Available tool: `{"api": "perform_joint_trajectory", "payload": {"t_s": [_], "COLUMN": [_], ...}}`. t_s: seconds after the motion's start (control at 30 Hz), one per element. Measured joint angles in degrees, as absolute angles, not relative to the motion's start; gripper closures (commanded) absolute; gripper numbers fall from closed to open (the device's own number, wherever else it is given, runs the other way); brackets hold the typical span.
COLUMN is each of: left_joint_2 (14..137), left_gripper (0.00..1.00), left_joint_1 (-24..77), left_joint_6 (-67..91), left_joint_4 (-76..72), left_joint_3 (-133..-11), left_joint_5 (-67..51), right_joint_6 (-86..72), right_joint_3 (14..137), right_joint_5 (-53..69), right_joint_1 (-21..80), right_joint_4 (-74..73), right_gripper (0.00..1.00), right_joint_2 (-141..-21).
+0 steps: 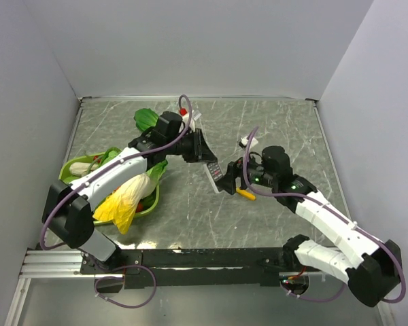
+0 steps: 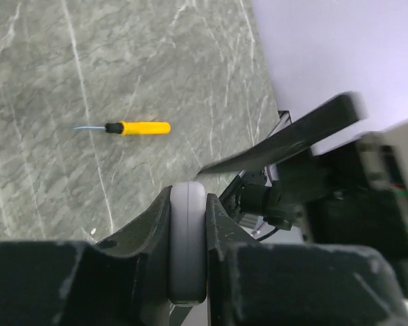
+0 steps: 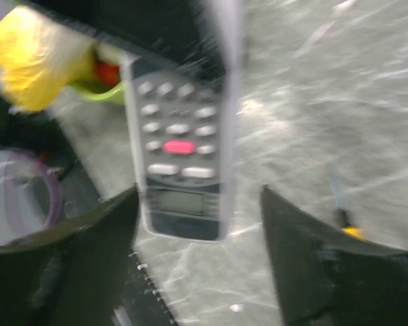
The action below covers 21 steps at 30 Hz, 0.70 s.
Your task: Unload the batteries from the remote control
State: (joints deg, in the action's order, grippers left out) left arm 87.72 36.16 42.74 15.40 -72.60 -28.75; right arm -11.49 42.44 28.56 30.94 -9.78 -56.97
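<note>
Looking down from the top camera, I see the left fingers [image 1: 207, 157] clenched on the remote control [image 1: 213, 172] near the middle of the counter [image 1: 285, 122]. The left wrist view confirms it: both pads press the remote's white edge [image 2: 188, 244], which stands narrow-side up between them. I cannot tell whether its lower end touches the counter.

The right fingers [image 1: 228, 180] are released and spread wide, just beside the remote's lower end. In the right wrist view the button face [image 3: 180, 149] hangs between the two dark tips, display end toward the camera, with a gap on each side. That view is blurred.

A yellow-handled screwdriver [image 1: 245, 193] lies on the counter just beside the right fingers, on their near side.

To the left, a green tray [image 1: 71, 166] heaped with vegetables sits under the left arm, close to the left wall [image 1: 27, 102]. Veined grey counter runs from the right fingers out to the metal rim [image 1: 330, 156] on the right and back to the far wall [image 1: 204, 47].
</note>
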Motion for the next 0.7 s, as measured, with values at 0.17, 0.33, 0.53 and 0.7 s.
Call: {"api": "perform_joint_trajectory", "payload": {"t_s": [0.17, 0.33, 0.53, 0.7], "left_joint_2": [89.6, 92.0, 91.7, 90.8], "left_gripper": [0.99, 0.99, 0.99, 0.99], "left_joint_1": [34.8, 33.6, 32.9, 32.7], "left_joint_6": [45.7, 47.8, 52.3, 57.1], "left_joint_4": [14.5, 16.4, 16.8, 15.5], "left_joint_3": [-71.3, -71.3, -71.3, -71.0], "left_joint_5": [-30.3, -28.5, -25.7, -24.9], "right_joint_6": [-6.8, 0.0, 9.9, 17.1], "right_joint_3": [42.3, 40.9, 40.7, 40.7], "right_joint_5": [16.9, 6.0, -11.0, -22.5], "right_joint_1": [34.6, 42.7, 55.2, 62.8], "right_joint_4": [-9.3, -4.5, 0.8, 5.4], "right_gripper": [0.05, 0.05, 0.11, 0.15], "right_joint_2": [-51.3, -46.8, -51.8, -58.7]}}
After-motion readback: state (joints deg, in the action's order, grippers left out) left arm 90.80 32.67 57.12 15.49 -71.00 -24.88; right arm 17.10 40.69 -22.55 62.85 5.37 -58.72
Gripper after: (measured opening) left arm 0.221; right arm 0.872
